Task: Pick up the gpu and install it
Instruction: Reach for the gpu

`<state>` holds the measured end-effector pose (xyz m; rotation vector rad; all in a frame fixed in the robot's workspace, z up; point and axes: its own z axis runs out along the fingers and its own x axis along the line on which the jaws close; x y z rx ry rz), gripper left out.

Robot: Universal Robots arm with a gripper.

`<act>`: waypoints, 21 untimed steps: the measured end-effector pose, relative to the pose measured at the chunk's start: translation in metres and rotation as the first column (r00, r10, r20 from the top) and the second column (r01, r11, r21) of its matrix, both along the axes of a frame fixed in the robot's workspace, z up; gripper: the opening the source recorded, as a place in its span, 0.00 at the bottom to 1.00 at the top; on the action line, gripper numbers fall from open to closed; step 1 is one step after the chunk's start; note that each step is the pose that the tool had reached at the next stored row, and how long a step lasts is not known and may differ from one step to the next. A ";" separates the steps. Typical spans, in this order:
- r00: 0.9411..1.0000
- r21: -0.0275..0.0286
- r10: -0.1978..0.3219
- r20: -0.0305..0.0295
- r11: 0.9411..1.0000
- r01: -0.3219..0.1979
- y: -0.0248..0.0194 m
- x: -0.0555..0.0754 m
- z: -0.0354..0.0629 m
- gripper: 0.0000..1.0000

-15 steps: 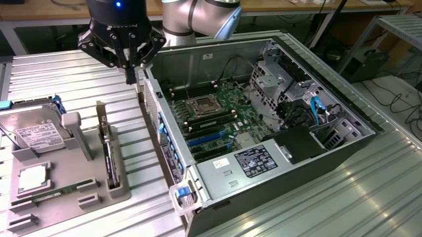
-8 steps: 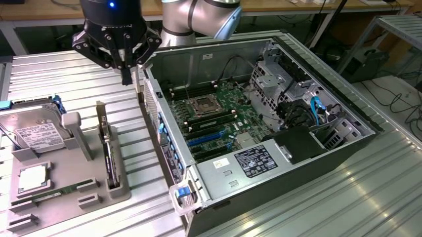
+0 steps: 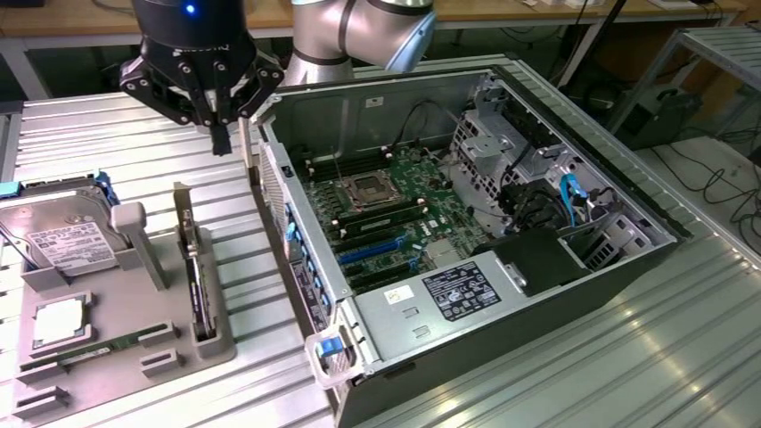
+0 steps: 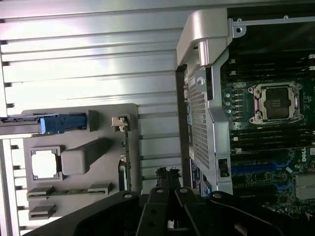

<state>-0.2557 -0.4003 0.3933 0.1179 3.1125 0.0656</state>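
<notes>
My claw [image 3: 219, 147] [image 4: 167, 173] hangs with its fingers pressed together, holding nothing. It is above the ribbed table [image 3: 107, 143], just outside the case [image 3: 281, 214] [image 4: 199, 123], near the far corner of the case's perforated wall. The case lies open, showing the motherboard [image 3: 387, 209] and its bare CPU socket [image 3: 362, 189] [image 4: 273, 102]. The gpu [image 3: 191, 259] [image 4: 126, 152] is apart from my claw, standing on edge in a slot of the grey holder [image 3: 131, 321] [image 4: 78, 118] beside the case. Its silver bracket end is nearest my claw. On the holder's side farther from the case sit a hard drive [image 3: 66, 236], a CPU chip [image 3: 57, 323] [image 4: 43, 164] and a memory stick [image 3: 113, 346].
</notes>
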 end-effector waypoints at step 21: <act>1.000 0.000 0.000 0.000 1.000 0.000 -0.0012 -0.020 0.0000 0.11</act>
